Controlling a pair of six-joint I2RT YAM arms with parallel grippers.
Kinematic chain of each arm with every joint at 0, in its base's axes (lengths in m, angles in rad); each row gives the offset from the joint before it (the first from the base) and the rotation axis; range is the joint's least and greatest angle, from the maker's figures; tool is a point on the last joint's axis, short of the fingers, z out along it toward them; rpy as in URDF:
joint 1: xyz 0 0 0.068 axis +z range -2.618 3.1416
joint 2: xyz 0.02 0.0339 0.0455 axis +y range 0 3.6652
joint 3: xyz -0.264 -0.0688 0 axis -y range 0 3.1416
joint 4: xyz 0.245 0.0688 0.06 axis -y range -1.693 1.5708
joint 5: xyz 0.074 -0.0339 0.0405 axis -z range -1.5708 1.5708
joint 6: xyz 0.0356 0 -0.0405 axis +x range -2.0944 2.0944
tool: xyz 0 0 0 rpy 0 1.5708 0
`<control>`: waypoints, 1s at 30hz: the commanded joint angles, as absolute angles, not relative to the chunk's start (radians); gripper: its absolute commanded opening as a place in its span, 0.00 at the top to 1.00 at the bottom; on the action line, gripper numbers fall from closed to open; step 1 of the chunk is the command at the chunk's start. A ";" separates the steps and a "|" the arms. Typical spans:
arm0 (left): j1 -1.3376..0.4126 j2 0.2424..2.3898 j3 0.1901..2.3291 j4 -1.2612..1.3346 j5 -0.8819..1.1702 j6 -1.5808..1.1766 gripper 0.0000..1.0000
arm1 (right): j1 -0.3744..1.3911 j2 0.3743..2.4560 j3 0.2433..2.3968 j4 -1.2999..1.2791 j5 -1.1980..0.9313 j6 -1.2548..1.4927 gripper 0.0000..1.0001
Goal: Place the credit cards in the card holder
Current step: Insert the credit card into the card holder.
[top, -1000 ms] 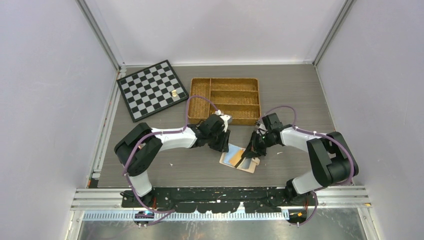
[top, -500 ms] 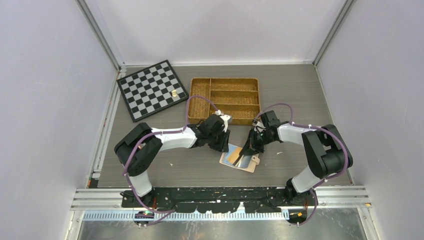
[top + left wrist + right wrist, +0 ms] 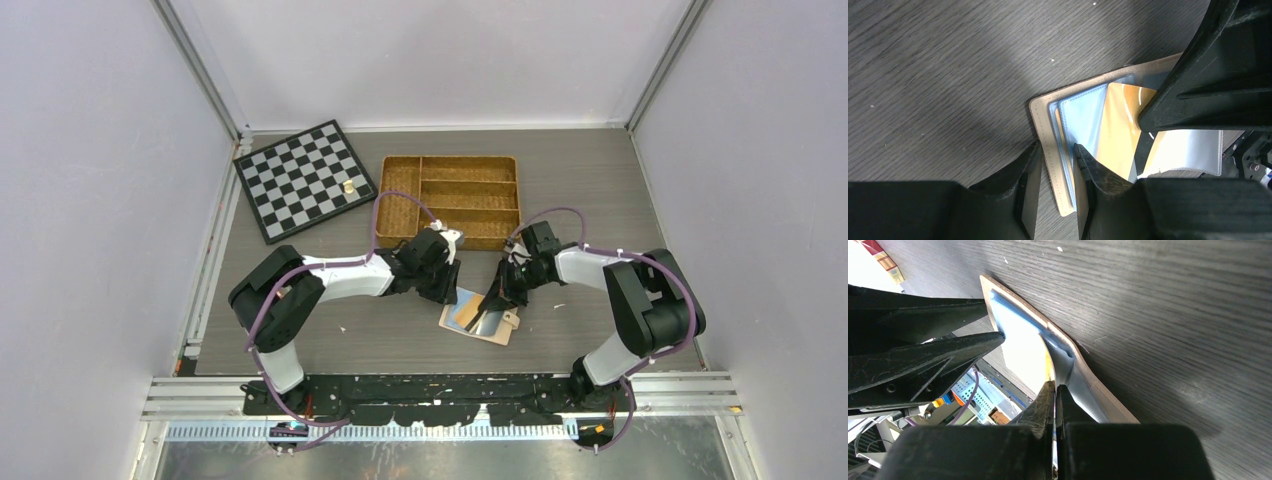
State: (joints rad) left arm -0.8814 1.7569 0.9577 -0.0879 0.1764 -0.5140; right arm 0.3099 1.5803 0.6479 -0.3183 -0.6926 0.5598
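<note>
Peach-beige leather-like folding card holder (image 3: pixel 1042 117) lies open on the grey wood-grain worktop (image 3: pixel 600 200), btwn the two arms, toward the near edge. Thin orange-tan plastic credit card (image 3: pixel 1122 125) sits slanted over the holder's pale-blue clear plastic sleeves (image 3: pixel 1083 115), not yet seated in one afaict.

Right end effector (image 3: pixel 1055 387) is clamped tight, w/ the card's yellow edge running out from btwn its tips, so it reads as pinching that card. Left end effector (image 3: pixel 1058 147) has its fingers part-way apart, straddling the holder's stitched edge. Can't tell if it pinches that edge or just pins it down.

Risks, imo:
- Card corner misses the sleeve mouth & rides over it, so the card ends up on the sleeve, not in it.
- If the left hold is weak, the push drags the holder along the worktop. It's light & prob slides easily.
- Thin pinch on slick plastic: card may twist or pop out under side load.
- The two end effectors are v. close, so a bump is possible.

Count:
- 1 card holder.
- 1 orange-tan card for sure, plus a thin orange sliver under the left sleeves, maybe a 2nd, unsure.
- 1 woven wicker tray (image 3: pixel 450 158) w/ 4 compartments.
- 1 black-&-white chessboard (image 3: pixel 300 185) w/ 1 small pale piece (image 3: pixel 348 186).
- 2 arms.
</note>
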 commanded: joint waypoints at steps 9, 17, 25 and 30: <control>-0.890 1.766 0.943 -0.137 0.153 -0.482 0.69 | 0.314 1.543 0.595 -0.414 -0.578 0.586 1.00; -0.890 1.762 0.934 -0.120 0.167 -0.477 0.70 | 0.314 1.549 0.592 -0.413 -0.583 0.588 0.99; -0.890 1.764 0.930 -0.104 0.191 -0.459 0.70 | 0.314 1.608 0.635 -0.396 -0.590 0.565 0.99; -0.890 1.763 0.928 -0.101 0.202 -0.453 0.70 | 0.314 1.667 0.671 -0.378 -0.599 0.544 0.99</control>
